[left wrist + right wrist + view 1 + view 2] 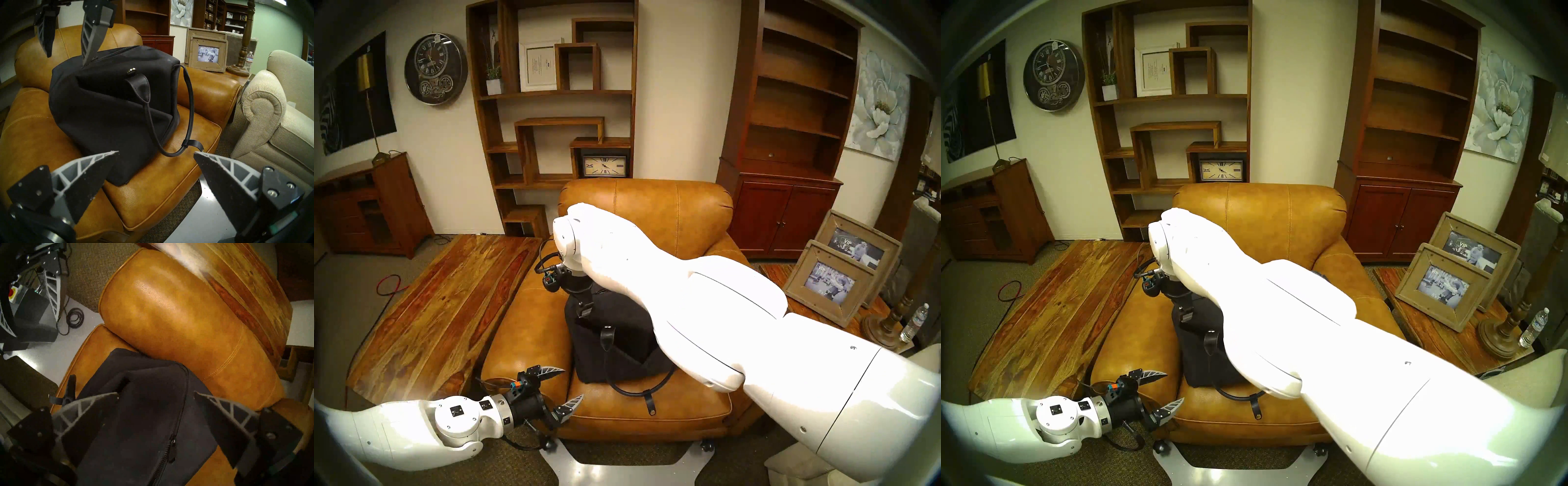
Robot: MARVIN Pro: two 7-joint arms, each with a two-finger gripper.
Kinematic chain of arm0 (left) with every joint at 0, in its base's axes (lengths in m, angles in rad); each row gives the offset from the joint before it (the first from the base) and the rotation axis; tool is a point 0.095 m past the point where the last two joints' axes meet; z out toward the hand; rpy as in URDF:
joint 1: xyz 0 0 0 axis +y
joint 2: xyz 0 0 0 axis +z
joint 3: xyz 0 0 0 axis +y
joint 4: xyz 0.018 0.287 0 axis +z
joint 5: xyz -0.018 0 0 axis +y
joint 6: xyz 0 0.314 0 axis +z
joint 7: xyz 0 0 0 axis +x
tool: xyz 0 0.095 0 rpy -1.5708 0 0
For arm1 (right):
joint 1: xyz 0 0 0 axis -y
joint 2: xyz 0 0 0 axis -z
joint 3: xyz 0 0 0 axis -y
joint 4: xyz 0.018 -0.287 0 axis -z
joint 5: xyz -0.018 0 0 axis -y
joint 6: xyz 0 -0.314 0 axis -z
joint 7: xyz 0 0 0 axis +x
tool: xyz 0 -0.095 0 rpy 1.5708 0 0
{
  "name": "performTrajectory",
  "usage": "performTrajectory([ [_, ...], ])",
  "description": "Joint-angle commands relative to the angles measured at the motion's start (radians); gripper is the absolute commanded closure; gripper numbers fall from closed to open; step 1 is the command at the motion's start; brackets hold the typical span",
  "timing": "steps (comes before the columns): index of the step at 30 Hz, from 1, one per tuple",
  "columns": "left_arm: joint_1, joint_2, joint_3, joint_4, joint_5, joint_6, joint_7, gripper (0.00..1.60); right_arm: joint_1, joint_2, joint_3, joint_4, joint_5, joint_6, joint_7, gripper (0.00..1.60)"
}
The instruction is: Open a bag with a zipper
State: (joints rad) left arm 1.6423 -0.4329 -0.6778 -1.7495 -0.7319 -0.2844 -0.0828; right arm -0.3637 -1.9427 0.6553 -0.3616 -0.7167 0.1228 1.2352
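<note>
The black fabric bag [612,353] stands on the seat of a tan leather armchair [531,339]. One looped handle [639,390] hangs over the seat's front. The dark zipper [181,404] runs along the bag's top, shut as far as it shows, with its small pull [172,451] lying on the fabric. My right gripper [156,393] points down over the bag's far end, open, with the zipper between its fingers. In the left wrist view one fingertip [85,61] touches the bag's top beside the zipper [119,50]. My left gripper [572,382] is open and empty at the seat's front left corner.
A long wooden table [432,305] stands left of the chair. A side table at the right holds two picture frames [833,288], a lamp base and a water bottle [914,322]. A beige armchair [280,118] stands further right. My right arm spans over the seat.
</note>
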Motion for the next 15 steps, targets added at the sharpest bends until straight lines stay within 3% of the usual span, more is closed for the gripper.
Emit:
performTrajectory([
  [1, -0.002, -0.001, -0.002, -0.007, 0.001, -0.005, -0.001, 0.00, 0.047, 0.104, 0.066, -0.021, 0.029, 0.088, 0.004, 0.00],
  [15, -0.006, -0.002, 0.003, -0.003, 0.001, -0.001, 0.000, 0.00, -0.063, 0.214, 0.127, 0.053, 0.055, 0.195, 0.015, 0.00],
])
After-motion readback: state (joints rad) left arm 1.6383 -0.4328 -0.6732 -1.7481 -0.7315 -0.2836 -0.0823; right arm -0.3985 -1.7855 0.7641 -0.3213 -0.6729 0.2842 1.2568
